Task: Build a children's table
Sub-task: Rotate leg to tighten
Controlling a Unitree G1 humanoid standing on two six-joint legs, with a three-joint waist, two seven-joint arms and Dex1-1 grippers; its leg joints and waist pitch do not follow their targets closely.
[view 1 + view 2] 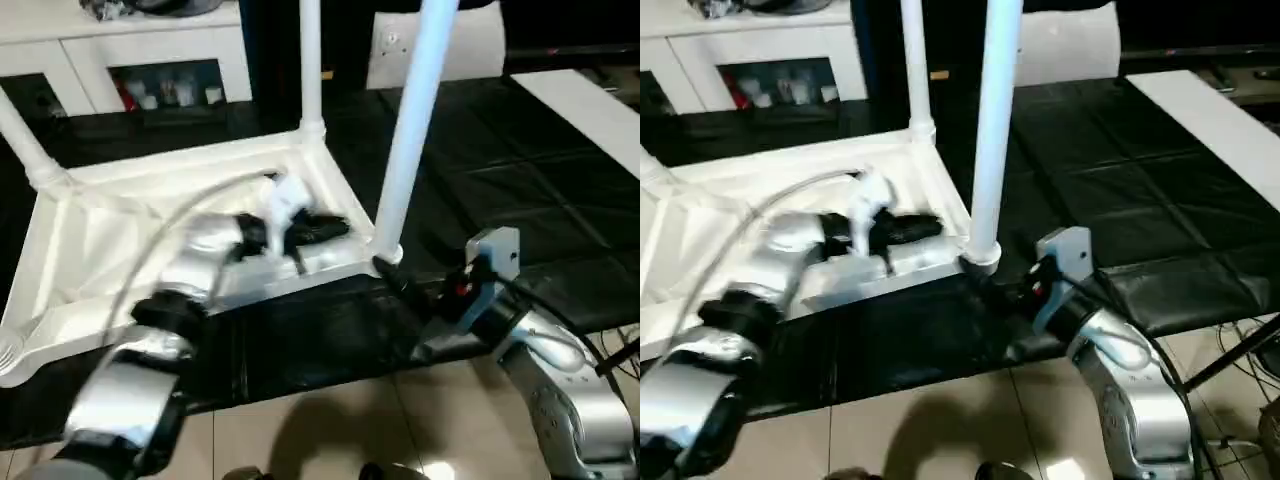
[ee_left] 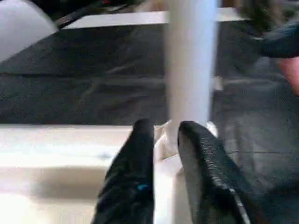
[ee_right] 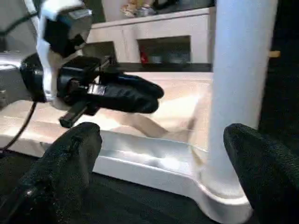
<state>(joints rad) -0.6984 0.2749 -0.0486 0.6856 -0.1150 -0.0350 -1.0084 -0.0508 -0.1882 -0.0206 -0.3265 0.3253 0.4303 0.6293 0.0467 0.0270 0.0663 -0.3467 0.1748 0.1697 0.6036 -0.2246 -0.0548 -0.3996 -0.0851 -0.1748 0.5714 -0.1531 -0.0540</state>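
Nearest, at five o'clock, the right pincer [image 1: 392,276] stands spread wide, its fingers either side of the near leg [image 1: 412,130] at the socket, not gripping. At nine o'clock from it, the left pincer [image 1: 318,230] hovers over the ribbed underside of the top [image 1: 70,250], its fingers only slightly parted and holding nothing. The upturned table lies on a black mat [image 1: 520,200]; a second leg [image 1: 310,60] rises at twelve o'clock, a third [image 1: 22,140] at ten. Probably the near leg has just been seated: check it stands straight and fully home before fetching the fourth.
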